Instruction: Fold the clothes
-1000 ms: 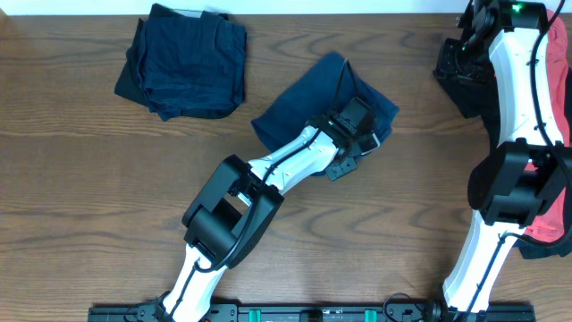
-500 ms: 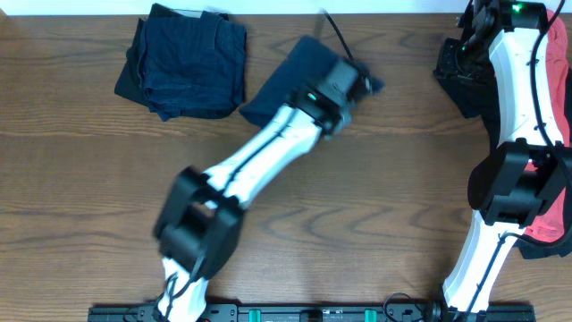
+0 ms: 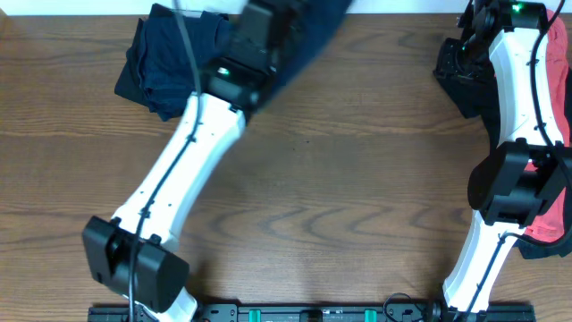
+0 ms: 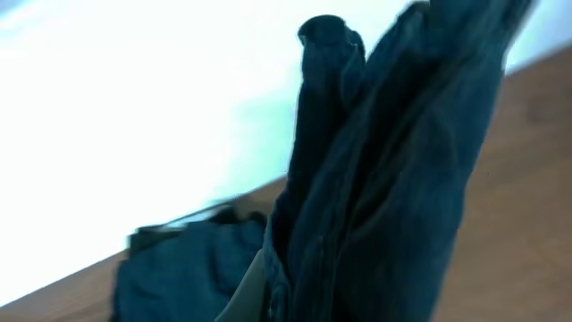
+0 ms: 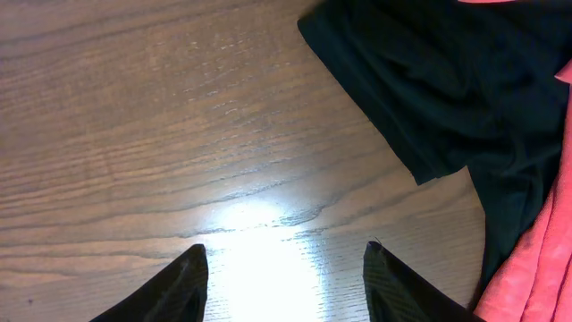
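My left gripper (image 3: 273, 25) is shut on a folded navy garment (image 3: 308, 27) and carries it at the table's back edge, just right of the navy stack (image 3: 174, 63). In the left wrist view the held navy cloth (image 4: 384, 179) hangs bunched in front of the camera and hides the fingers, with the stack (image 4: 179, 277) below left. My right gripper (image 3: 466, 31) is at the far right back. Its fingers (image 5: 183, 286) stand open over bare wood, holding nothing. A black garment (image 5: 429, 80) and a coral-red one (image 5: 536, 268) lie just to its right.
The black garment (image 3: 458, 76) lies at the back right, and the coral-red one (image 3: 547, 219) sits under the right arm at the table's right edge. The left arm (image 3: 179, 170) stretches diagonally across the wooden table (image 3: 357, 179).
My left arm has swung up and left from the table's middle to the back edge, taking the navy garment with it toward the stack. The right arm has not moved.
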